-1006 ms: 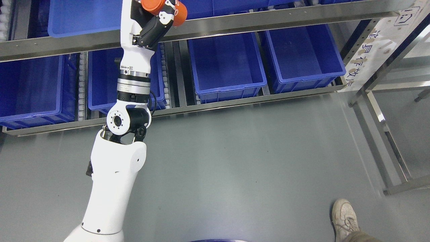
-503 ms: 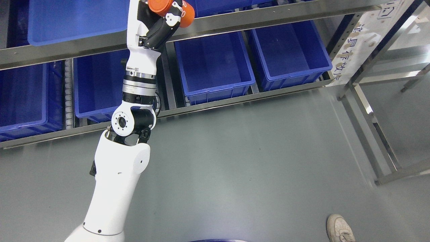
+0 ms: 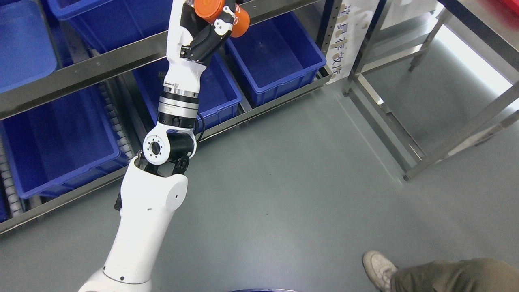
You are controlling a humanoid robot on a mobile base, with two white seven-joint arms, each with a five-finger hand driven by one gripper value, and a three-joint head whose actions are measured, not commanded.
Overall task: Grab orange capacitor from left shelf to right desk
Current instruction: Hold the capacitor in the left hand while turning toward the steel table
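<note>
Orange is what you spot first: the orange capacitor (image 3: 221, 14) sits at the top of the frame, a little left of centre, partly cut off by the upper edge. Your left hand (image 3: 209, 28) has its fingers (image 3: 223, 25) clamped around it, one dark-and-white finger crossing the front of the cylinder. The capacitor is lifted clear, in front of the steel shelf (image 3: 81, 75) rail and above a blue bin (image 3: 279, 52) on the lower level.

Your left arm (image 3: 150, 211) rises from the bottom left of the frame, white shell up to the elbow joint, then a silver wrist ring, and reaches steeply toward the top centre. More blue bins fill the left side of the frame, one at the far left (image 3: 52, 146) on the lower level.

At the upper right you see the metal legs of a desk frame (image 3: 405, 121) standing on the grey floor (image 3: 284, 194). At the bottom right a person's shoe (image 3: 379, 269) and trouser leg (image 3: 454, 275) enter the frame.
</note>
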